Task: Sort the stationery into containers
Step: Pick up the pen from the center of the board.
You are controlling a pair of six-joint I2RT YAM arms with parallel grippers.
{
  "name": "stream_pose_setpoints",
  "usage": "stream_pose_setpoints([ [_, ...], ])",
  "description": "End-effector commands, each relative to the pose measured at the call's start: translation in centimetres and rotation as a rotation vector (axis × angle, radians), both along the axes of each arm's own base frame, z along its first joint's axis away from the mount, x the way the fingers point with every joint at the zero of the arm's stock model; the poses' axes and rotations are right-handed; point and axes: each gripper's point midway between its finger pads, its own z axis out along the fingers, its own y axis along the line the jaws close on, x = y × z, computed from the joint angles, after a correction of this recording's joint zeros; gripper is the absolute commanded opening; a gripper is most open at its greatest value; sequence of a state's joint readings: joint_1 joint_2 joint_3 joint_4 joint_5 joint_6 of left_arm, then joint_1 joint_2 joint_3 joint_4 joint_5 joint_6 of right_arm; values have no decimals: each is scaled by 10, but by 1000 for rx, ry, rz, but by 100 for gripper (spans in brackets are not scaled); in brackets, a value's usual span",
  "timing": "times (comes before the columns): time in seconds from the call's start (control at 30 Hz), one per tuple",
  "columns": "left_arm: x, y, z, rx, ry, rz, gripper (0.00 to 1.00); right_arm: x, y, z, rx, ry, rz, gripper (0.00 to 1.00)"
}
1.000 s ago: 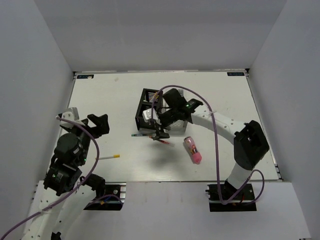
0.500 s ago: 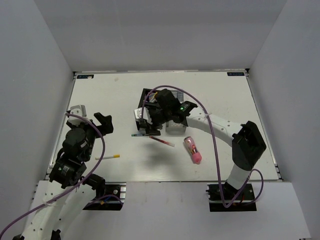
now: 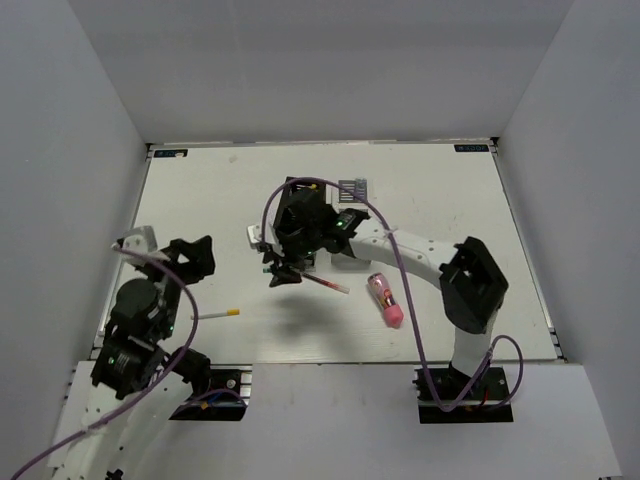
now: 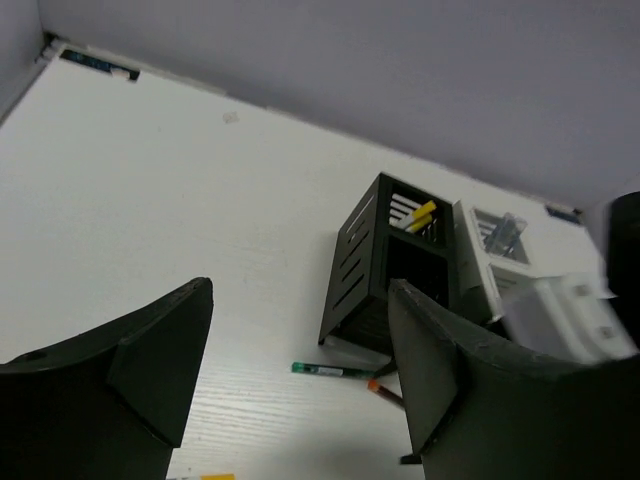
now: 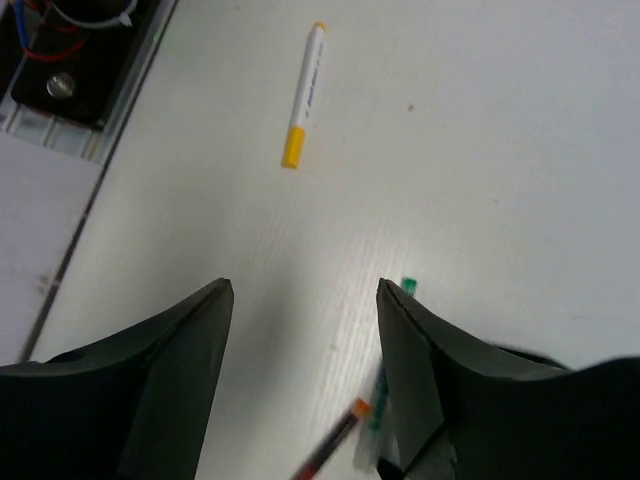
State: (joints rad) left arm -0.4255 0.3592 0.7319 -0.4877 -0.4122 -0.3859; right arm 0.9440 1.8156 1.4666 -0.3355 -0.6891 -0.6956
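1. Top view:
   - Left gripper [image 3: 192, 256] above bare table [image 3: 450, 200] on the left, jaws spread wide, nothing between.
   - Right gripper [image 3: 283, 270] just in front of the bins [image 3: 352, 187], mostly hidden under that arm.
   - Red pen [image 3: 328, 284] flat beside it, pink tube [image 3: 386, 301] further right.
   - Yellow-tipped stick [image 3: 216, 314] alone between the arms.
2. Left wrist view:
   - Fingers [image 4: 150, 365] wide apart, empty.
   - Two more yellow-tipped sticks [image 4: 422, 213] inside the far black bin [image 4: 400, 205].
   - Clear tube [image 4: 503, 232] in the white bin [image 4: 485, 265] alongside.
   - Dark pen [image 4: 330, 370] flat on the table before the near black bin [image 4: 370, 290].
3. Right wrist view:
   - Fingers [image 5: 170, 350] parted, clamping nothing.
   - Dark pen along one finger's inner edge, contact unclear.
   - Red pen's end between the jaws.
   - Yellow-tipped stick well apart.
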Motion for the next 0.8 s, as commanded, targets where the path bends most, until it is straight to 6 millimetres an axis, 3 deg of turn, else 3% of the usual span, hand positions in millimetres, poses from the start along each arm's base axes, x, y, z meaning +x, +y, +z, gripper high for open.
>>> stream_pose_setpoints([
  [0.0, -20, 16, 26, -60, -145, 38, 80, -34, 34, -11, -9, 79, 66, 68],
  [0.13, -29, 25, 31, -76, -177, 63, 79, -57, 56, -38, -52, 66, 65, 72],
  [0.17, -29, 25, 31, -76, -177, 63, 79, -51, 62, -39, -48, 46, 23, 73],
  [0.23, -29, 23, 31, -76, -177, 54, 80, -58, 70, -50, -66, 43, 22, 73],
  [0.3, -29, 23, 31, -76, -177, 53, 82, -53, 79, -52, -71, 20, -8, 73],
  [0.5, -36, 26, 37, -92, -210, 53, 83, -66, 118, -61, -85, -26, -8, 73],
  [0.53, -36, 26, 37, -92, -210, 53, 83, -68, 123, -71, -99, -24, -10, 73],
  [0.6, -40, 30, 37, -97, -220, 63, 83, -68, 140, -64, -79, -26, -15, 73],
  [0.67, -42, 31, 39, -101, -228, 63, 83, -69, 146, -77, -99, -10, -17, 72],
  [0.77, -44, 31, 40, -105, -236, 63, 83, -65, 160, -79, -86, -10, -28, 70],
])
